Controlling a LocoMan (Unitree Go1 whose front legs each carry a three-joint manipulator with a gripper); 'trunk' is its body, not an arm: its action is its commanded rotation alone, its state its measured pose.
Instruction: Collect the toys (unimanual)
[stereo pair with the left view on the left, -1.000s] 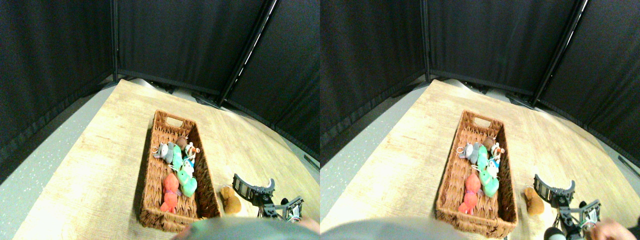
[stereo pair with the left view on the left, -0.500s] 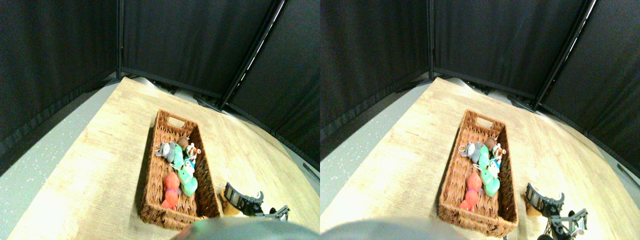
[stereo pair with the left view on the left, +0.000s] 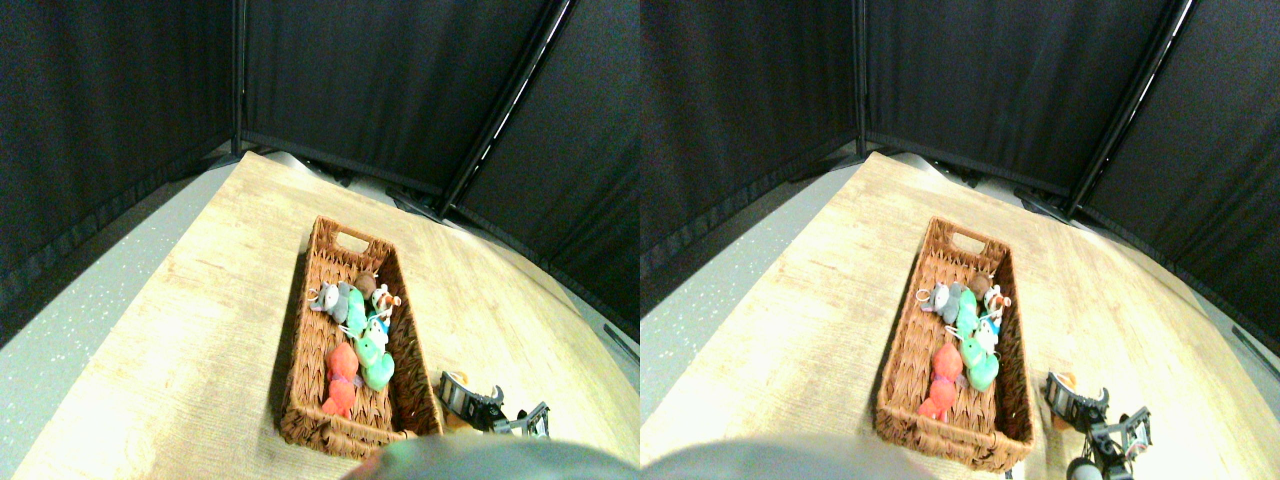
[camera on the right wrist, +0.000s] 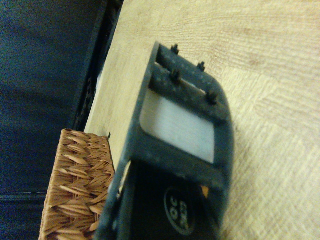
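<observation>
In the stereo pair view I see the wicker basket (stereo pair with the left view on the left: 305, 380) lying lengthwise away from me on the wooden table (stereo pair with the left view on the left: 180, 340), and I count about six toys already inside it: a grey one (stereo pair with the left view on the left: 331, 298) and a brown one (stereo pair with the left view on the left: 365, 286) at the far end, a small white-and-orange one (stereo pair with the left view on the left: 383, 298) against the right wall, two mint green ones (stereo pair with the left view on the left: 355, 312) (stereo pair with the left view on the left: 376, 368) down the middle with a white-and-blue one (stereo pair with the left view on the left: 377, 327) between them, and one orange-red one (stereo pair with the left view on the left: 341, 379) nearest me. My right gripper (stereo pair with the left view on the left: 470, 397) sits low on the table just right of the basket's near corner. A single tan toy (stereo pair with the left view on the left: 450, 412) shows only as a sliver, tucked just beside the gripper on the basket side and mostly hidden by it, so I cannot make out its long axis. In the wrist view the dark jaw frame (camera on the right wrist: 185, 115) fills the middle over bare wood, with the basket's woven corner (camera on the right wrist: 75, 190) close alongside and a small orange-tan fleck (camera on the right wrist: 204, 190) peeking at the jaw's base, which I take to be that toy. I cannot tell whether the jaws are apart or closed. My judgement: one toy remains outside, and the coming move hinges on it lying directly under the gripper, between it and the basket wall.
</observation>
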